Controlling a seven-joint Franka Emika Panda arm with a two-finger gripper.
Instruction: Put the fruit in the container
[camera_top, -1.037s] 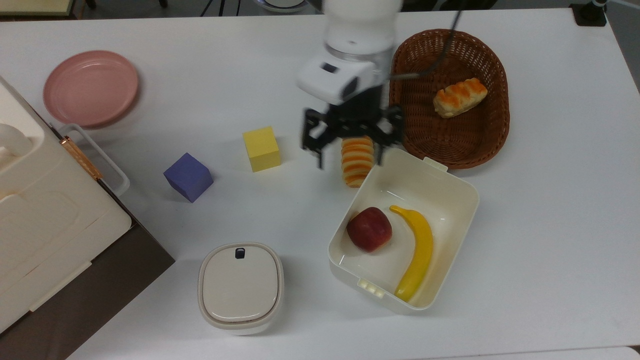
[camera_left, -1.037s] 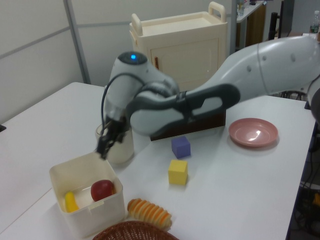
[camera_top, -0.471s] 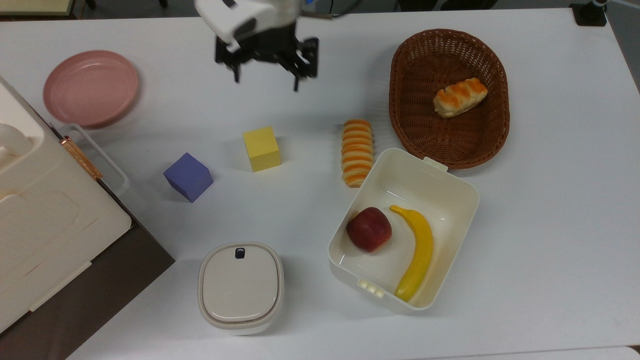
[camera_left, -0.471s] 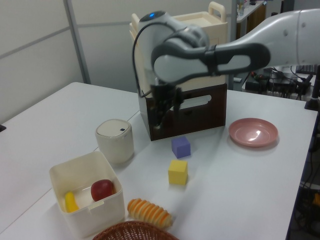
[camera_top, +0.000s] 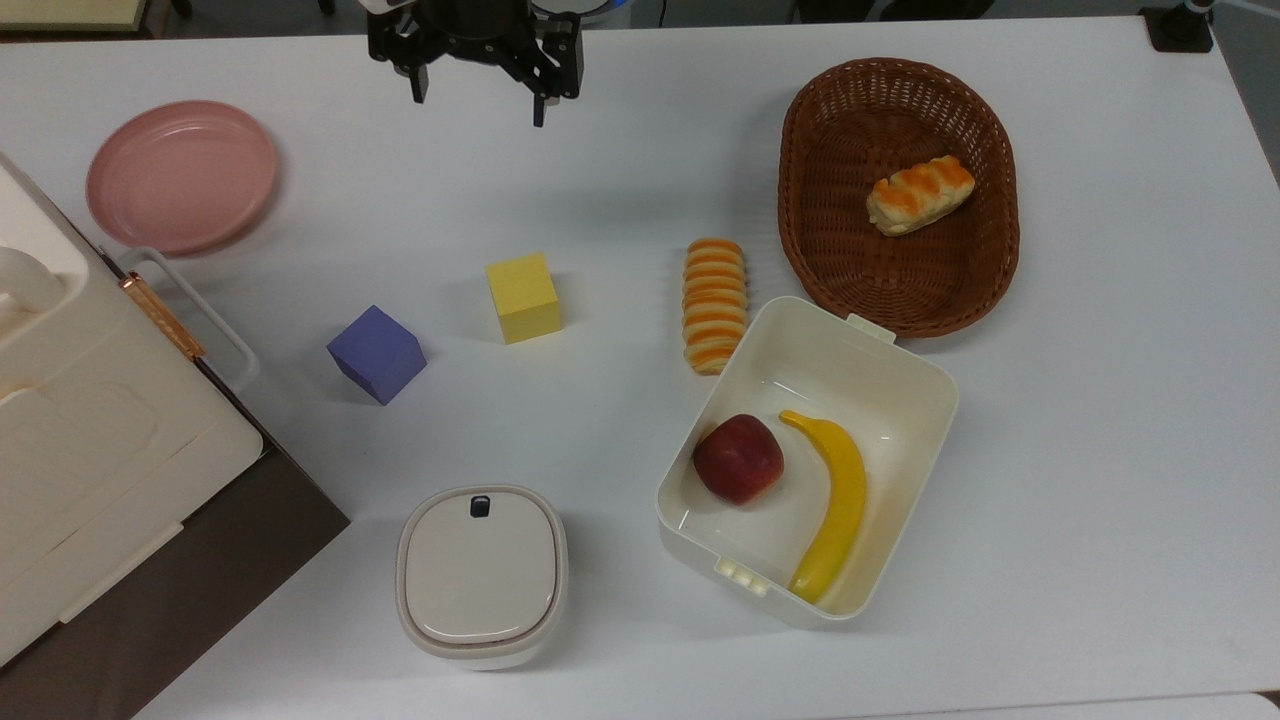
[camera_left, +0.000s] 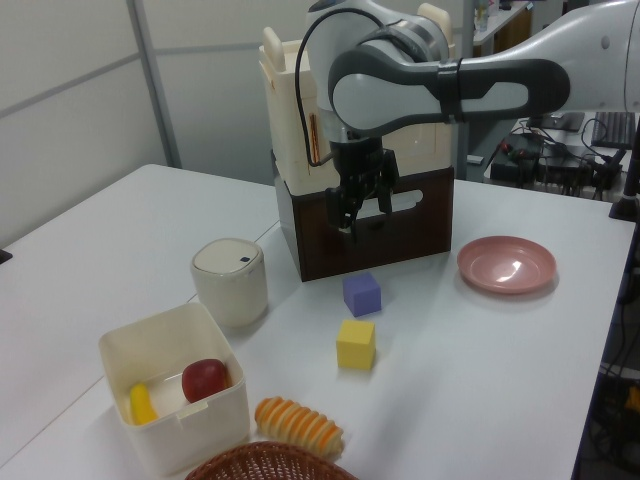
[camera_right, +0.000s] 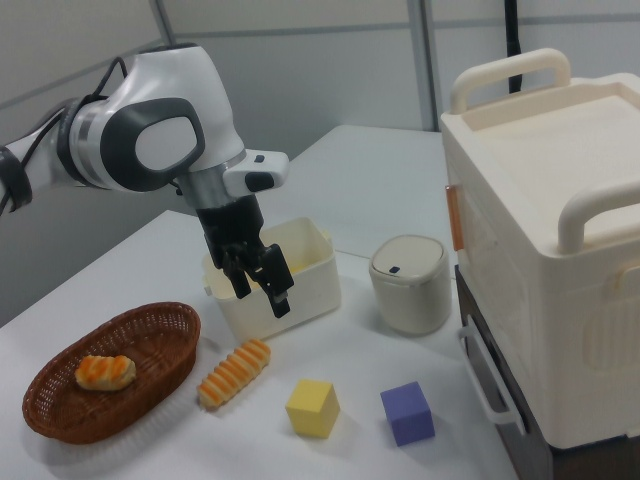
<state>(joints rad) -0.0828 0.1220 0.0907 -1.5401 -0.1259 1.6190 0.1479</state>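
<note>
Fruit lodged in container; tool clear and empty.
The apple (camera_top: 738, 459) lay inside the cream tub (camera_top: 905, 367), beside the banana (camera_top: 838, 505). The tool (camera_top: 472, 82) hung wide open, gripping nothing, above the surface (camera_top: 1100, 400) and well apart from the tub. Judgement: placement looked complete; a sound finish called for holding the arm high, away from the yellow cube (camera_top: 523, 297).
</note>
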